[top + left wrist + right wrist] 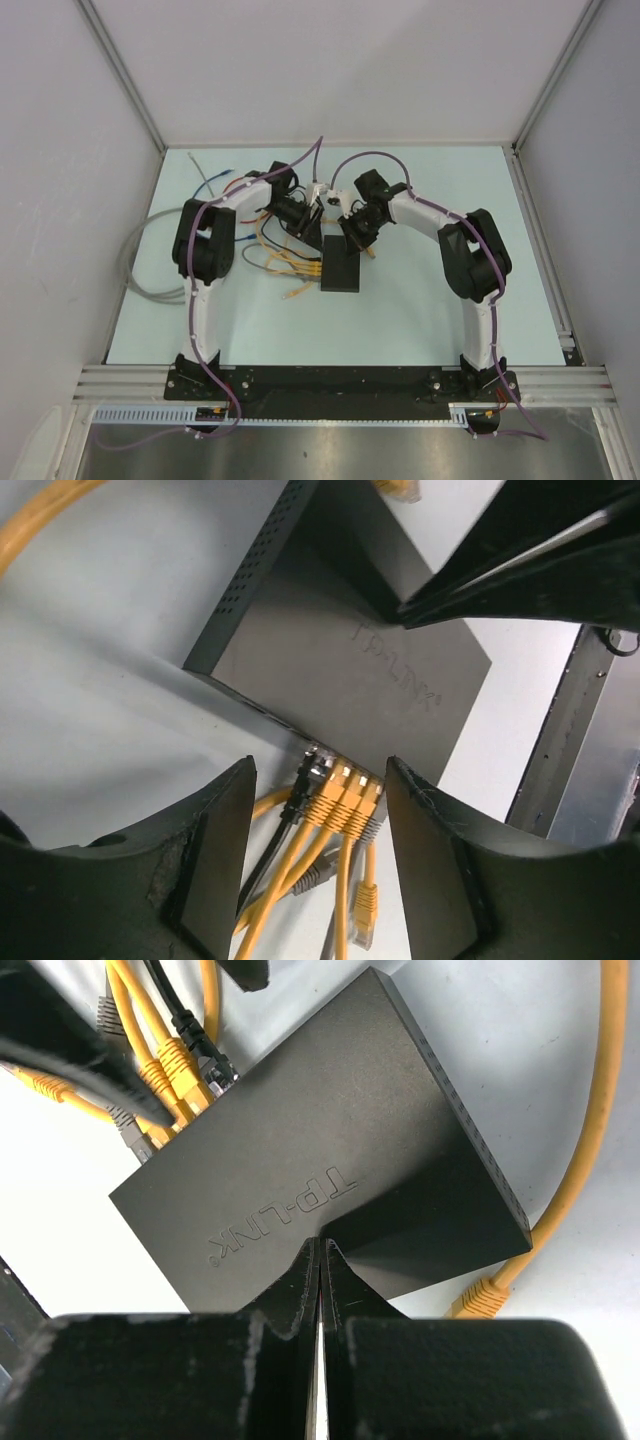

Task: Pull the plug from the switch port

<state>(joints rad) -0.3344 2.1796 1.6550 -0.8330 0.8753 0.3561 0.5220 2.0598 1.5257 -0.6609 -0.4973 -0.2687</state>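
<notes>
The switch point(341, 273) is a flat black box at the table's middle; it also shows in the left wrist view point(340, 660) and the right wrist view point(300, 1150). Three yellow plugs point(347, 802) and a black plug point(303, 785) sit side by side in its ports, also seen in the right wrist view point(172, 1068). My left gripper point(320, 855) is open, its fingers either side of the plugged cables, a little short of the plugs, touching nothing. My right gripper point(320, 1247) is shut and empty, its tips resting on the switch's top face.
Loose yellow cables point(285, 262) and a grey plug point(315, 875) lie left of the switch. Another yellow cable point(590, 1130) curves past its other side and ends in a free plug point(482, 1298). A grey cable loop point(145, 265) lies at the table's left edge.
</notes>
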